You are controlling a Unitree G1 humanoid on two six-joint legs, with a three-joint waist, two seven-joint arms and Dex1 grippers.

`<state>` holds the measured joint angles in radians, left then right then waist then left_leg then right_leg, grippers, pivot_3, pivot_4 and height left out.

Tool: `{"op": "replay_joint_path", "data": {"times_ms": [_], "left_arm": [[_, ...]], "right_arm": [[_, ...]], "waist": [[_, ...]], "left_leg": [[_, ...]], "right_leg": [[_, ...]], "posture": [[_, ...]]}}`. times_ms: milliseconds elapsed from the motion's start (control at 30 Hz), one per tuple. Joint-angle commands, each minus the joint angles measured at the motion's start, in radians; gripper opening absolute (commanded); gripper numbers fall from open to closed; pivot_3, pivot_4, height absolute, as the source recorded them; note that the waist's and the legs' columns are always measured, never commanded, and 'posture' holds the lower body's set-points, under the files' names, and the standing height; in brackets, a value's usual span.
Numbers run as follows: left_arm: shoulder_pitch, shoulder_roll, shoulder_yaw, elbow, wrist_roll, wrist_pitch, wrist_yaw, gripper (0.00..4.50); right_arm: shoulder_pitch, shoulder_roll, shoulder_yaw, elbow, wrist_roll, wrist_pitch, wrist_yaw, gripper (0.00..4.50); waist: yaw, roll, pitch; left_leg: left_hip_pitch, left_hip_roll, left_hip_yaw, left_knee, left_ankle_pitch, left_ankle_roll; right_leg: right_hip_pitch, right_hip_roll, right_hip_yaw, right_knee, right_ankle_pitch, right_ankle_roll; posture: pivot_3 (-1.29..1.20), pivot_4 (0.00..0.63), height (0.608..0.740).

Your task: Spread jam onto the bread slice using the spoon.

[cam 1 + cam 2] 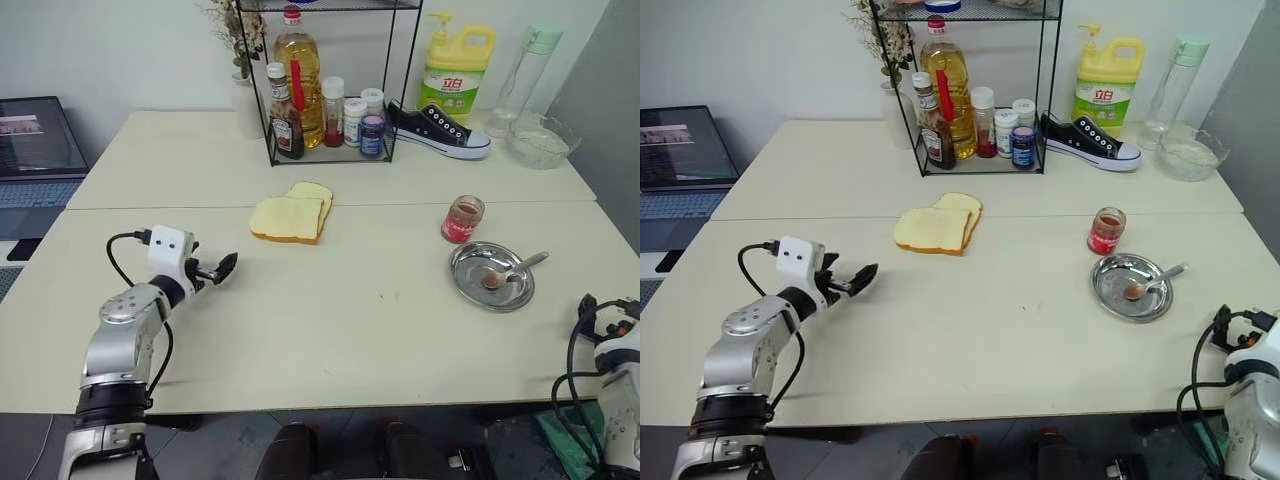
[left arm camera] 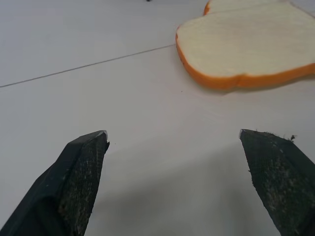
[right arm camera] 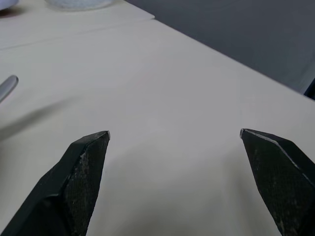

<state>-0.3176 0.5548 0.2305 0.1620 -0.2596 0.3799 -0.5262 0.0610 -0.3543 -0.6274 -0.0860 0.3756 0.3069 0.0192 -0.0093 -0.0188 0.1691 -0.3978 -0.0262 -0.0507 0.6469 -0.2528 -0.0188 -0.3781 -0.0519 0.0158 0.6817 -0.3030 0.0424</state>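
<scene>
Both sets of jaws stand wide apart and empty over the pale counter (image 1: 330, 320) as the jam-spreading job waits at its opening step. The bread slice (image 2: 246, 46) lies just ahead of the left gripper (image 2: 174, 140), off toward one finger, not yet between the jaws. The spoon (image 1: 512, 272) rests in the steel plate (image 1: 470, 280), its bowl apparently smeared red, with the jam (image 1: 463, 219) in its small glass jar just beyond the plate. The right gripper (image 3: 174, 135) hovers near the counter's edge, well short of the plate. Next, it seems, the right jaws must reach the spoon's thin handle and close on it.
</scene>
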Motion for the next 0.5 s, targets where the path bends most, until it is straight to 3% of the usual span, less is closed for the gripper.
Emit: {"op": "replay_joint_path", "data": {"times_ms": [33,500], "left_arm": [[-0.026,0.028,0.013,-0.013,0.000,-0.003,-0.005,4.50],[-0.042,0.005,0.023,-0.055,-0.040,0.030,0.004,4.50]], "right_arm": [[-0.006,-0.005,-0.028,-0.013,0.003,-0.021,-0.011,4.45],[0.006,-0.008,-0.015,-0.049,-0.001,-0.017,-0.006,4.45]], "waist": [[0.001,0.000,0.000],[0.000,0.000,0.000]], "left_leg": [[0.000,0.000,0.000,0.000,0.000,0.000],[0.000,0.000,0.000,0.000,0.000,0.000]], "right_leg": [[0.000,0.000,0.000,0.000,0.000,0.000],[0.000,0.000,0.001,0.000,0.000,0.000]], "posture": [[0.00,0.150,0.740],[0.00,0.150,0.740]]}}
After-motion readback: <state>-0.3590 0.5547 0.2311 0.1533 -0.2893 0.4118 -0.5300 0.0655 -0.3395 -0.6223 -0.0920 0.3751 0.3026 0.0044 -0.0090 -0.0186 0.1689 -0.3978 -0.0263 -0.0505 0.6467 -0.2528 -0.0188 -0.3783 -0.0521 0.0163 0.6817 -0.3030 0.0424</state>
